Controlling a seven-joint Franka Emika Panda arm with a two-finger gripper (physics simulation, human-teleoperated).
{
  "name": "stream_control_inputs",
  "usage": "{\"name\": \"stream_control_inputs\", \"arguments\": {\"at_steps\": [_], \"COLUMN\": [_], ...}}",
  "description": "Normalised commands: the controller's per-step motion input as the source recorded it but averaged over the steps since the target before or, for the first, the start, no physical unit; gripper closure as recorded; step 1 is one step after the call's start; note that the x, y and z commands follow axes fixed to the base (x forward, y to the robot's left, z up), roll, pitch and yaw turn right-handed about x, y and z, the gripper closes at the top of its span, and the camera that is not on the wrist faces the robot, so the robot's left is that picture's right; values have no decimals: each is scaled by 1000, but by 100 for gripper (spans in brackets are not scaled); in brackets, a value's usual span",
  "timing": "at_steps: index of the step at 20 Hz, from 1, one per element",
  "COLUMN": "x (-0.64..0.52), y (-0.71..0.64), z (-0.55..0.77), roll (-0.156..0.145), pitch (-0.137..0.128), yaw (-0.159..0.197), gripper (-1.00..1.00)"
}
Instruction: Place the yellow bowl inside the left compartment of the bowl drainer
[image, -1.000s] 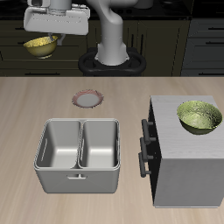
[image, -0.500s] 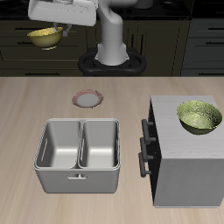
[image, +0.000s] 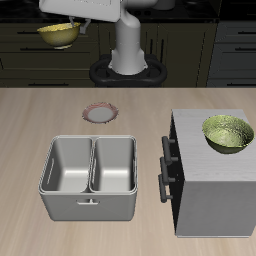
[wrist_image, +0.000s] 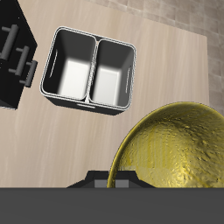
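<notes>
Yellow bowl (image: 58, 34) gripped at rim by fingers (image: 70, 26), held high above surface (image: 40, 120), well clear of all edges. Bowl drainer (image: 88, 178) far below fingers, toward front edge. Both wells seen empty in wrist view; left compartment (wrist_image: 110, 73) unobstructed. Mottled bowl interior shown mostly there.

Glossy hammered golden yellow bowl (wrist_image: 175, 149), matt brushed-metal grey bowl drainer (image: 88, 203), pale smooth wood-grain table (image: 40, 120)
</notes>
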Motion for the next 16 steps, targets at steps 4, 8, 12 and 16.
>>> {"name": "stream_control_inputs", "arguments": {"at_steps": [4,8,12,16], "x": [236,246,243,267], "y": [99,142,196,400], "z": [96,120,97,35], "roll": [-23,-16,-3,43], "pitch": [-2,0,-3,0], "yaw": [-13,-26,-10,-1], "gripper": [100,100,100,100]}}
